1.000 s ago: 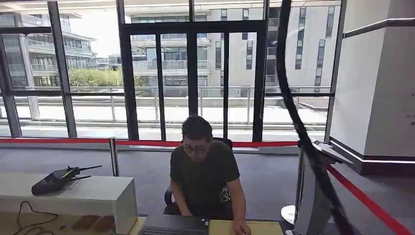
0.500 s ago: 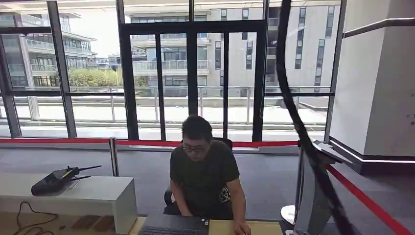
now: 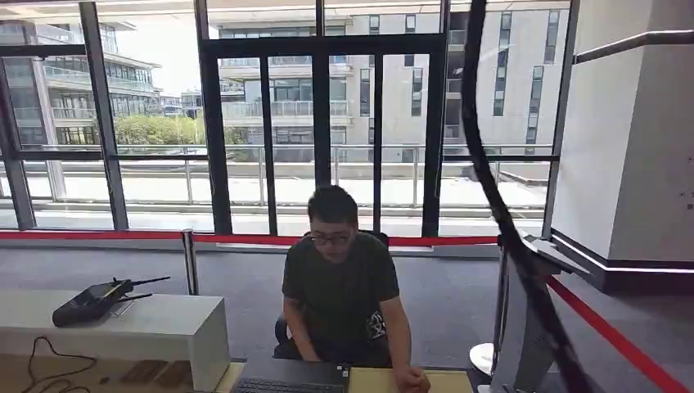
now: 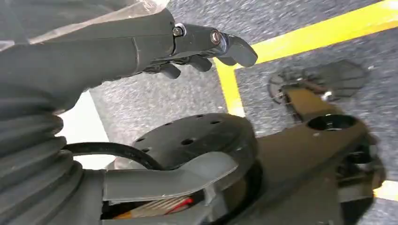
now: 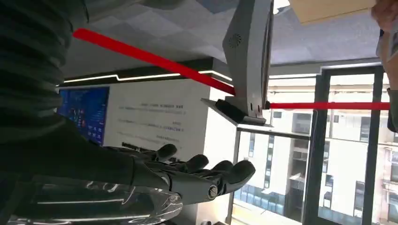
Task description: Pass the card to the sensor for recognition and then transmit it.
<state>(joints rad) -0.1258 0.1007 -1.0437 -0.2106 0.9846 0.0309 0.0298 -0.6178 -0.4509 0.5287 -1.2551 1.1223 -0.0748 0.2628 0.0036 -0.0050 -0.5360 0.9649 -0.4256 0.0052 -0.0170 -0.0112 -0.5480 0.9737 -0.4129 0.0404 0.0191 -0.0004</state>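
- Grey ribbed cover and dark fingers: the left hand (image 4: 202, 47) hangs toward a speckled floor (image 4: 155, 98) marked with a yellow line (image 4: 300, 40); its fingers are loosely curled and apart, holding nothing.
- Right hand (image 5: 197, 176) is raised, palm free, fingers spread and slightly bent, nothing in them. Beyond it stands a grey sensor stand (image 5: 248, 61) with a flat reader ledge at its top; the hand is apart from it.
- Card: cannot be made out with any certainty. It is in neither hand. Small flat shapes (image 3: 151, 372) lie on the table (image 3: 385, 381) near the white counter (image 3: 139, 327), too small to identify.
- A person (image 3: 340, 291) sits behind the table at a laptop (image 3: 290, 377), one hand resting on the tabletop.
- Step, as judged: at the start, the card not yet picked up. The next move calls for finding the card and closing the fingers on it before bringing it flat to the reader ledge.
- Hard to read: the table is cut off by the frame edge in the head view; a dark cable (image 3: 491, 188) crosses in front of the stand there.
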